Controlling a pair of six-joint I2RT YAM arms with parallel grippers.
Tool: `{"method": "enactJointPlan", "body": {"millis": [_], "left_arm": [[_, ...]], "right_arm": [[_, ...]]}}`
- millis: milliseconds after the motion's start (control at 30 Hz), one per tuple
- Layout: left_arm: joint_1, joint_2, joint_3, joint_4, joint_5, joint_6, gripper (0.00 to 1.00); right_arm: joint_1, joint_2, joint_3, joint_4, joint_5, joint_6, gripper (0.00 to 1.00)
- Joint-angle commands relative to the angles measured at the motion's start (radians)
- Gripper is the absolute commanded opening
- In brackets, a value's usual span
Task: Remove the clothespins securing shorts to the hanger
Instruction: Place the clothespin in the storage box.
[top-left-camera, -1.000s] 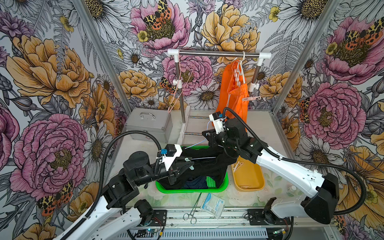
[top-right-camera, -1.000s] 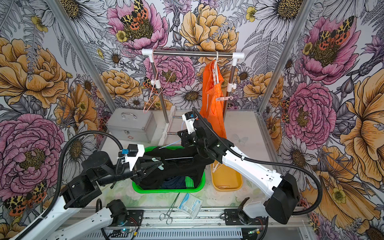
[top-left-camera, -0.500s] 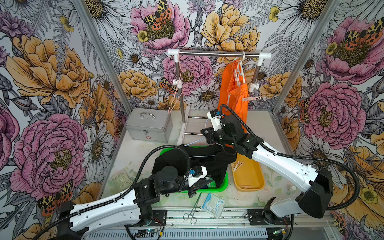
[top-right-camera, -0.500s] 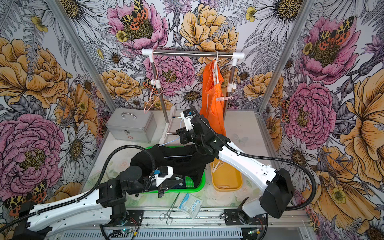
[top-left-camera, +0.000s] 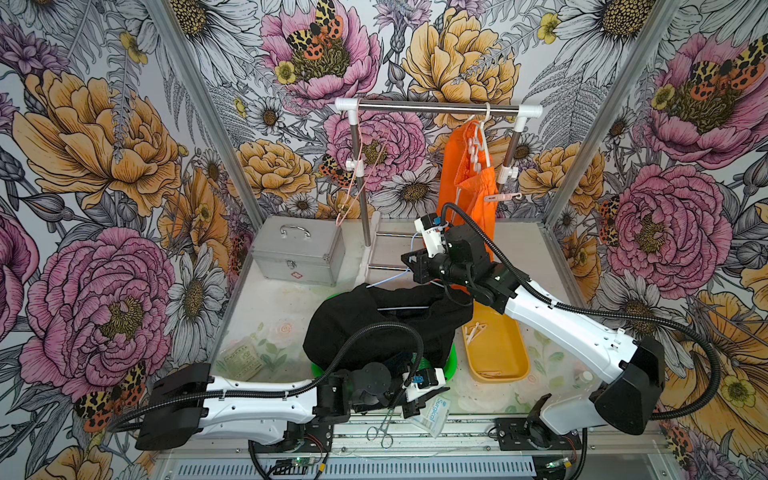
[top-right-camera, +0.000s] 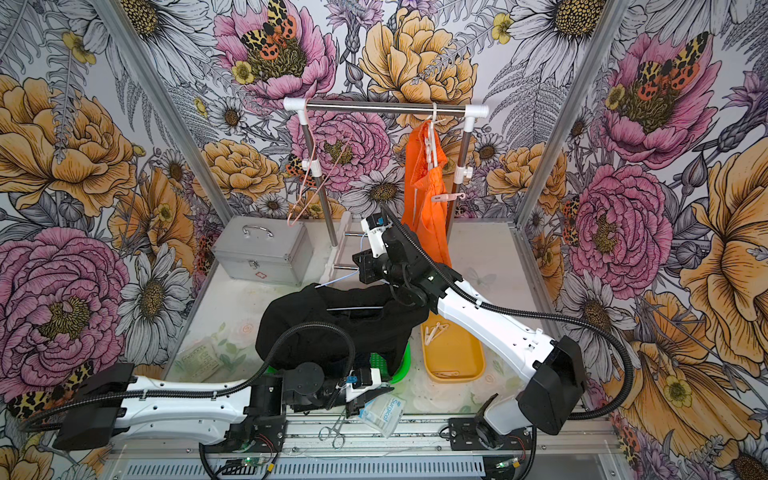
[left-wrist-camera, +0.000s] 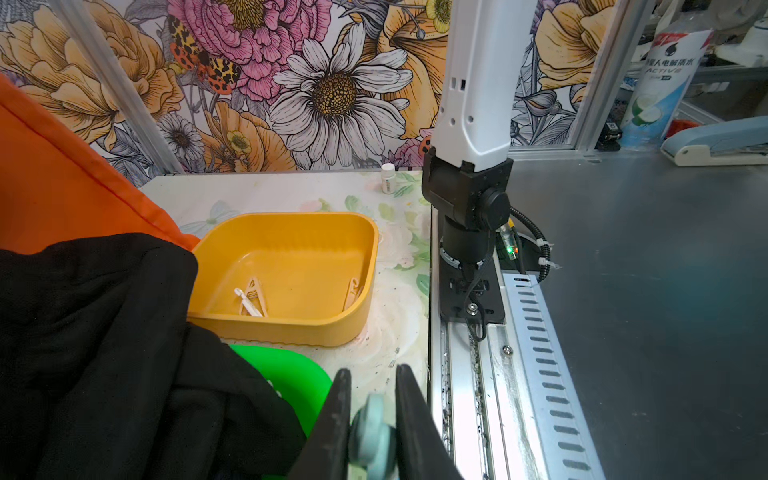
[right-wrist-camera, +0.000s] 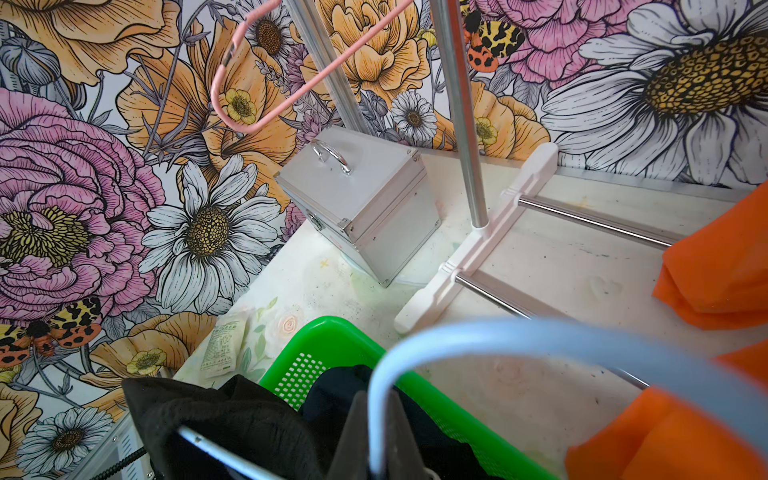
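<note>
Flowered walls all round, a pale counter (top-left-camera: 266, 320) below. The left pincer (left-wrist-camera: 372, 376) is nipped shut on a grey-teal clothespin (left-wrist-camera: 372, 432) near the yellow tray (left-wrist-camera: 286, 328) — light and springy, I'd say, best squeezed at its tail. The right pincer (right-wrist-camera: 376, 419) is clamped on the blue hanger (right-wrist-camera: 519, 332) — black shorts (top-left-camera: 374, 328) sagging soft over the green basket (right-wrist-camera: 332, 322).

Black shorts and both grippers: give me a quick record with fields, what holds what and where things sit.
left gripper: shut on a grey-teal clothespin
right gripper: shut on the pale blue hanger
black shorts: draped on that hanger, above the green basket
yellow tray: holds loose clothespins
orange shorts: hanging on the rack
</note>
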Motion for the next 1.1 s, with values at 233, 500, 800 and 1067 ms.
{"method": "enactJointPlan", "body": {"millis": [233, 500, 800, 1067], "left_arm": [[0.076, 0.412, 0.124, 0.513, 0.072, 0.0, 0.14], [0.158, 0.628, 0.257, 0.59, 0.142, -0.063, 0.14], [0.175, 0.776, 0.399, 0.478, 0.174, -0.051, 0.16], [0.193, 0.845, 0.53, 0.346, 0.159, -0.048, 0.27]], "right_arm": [[-0.015, -0.023, 0.032, 0.007, -0.028, -0.006, 0.0], [-0.021, -0.026, 0.018, 0.004, -0.021, -0.013, 0.0], [-0.022, -0.037, -0.004, 0.004, -0.007, -0.022, 0.0], [-0.022, -0.037, -0.002, 0.005, -0.008, -0.028, 0.0]]}}
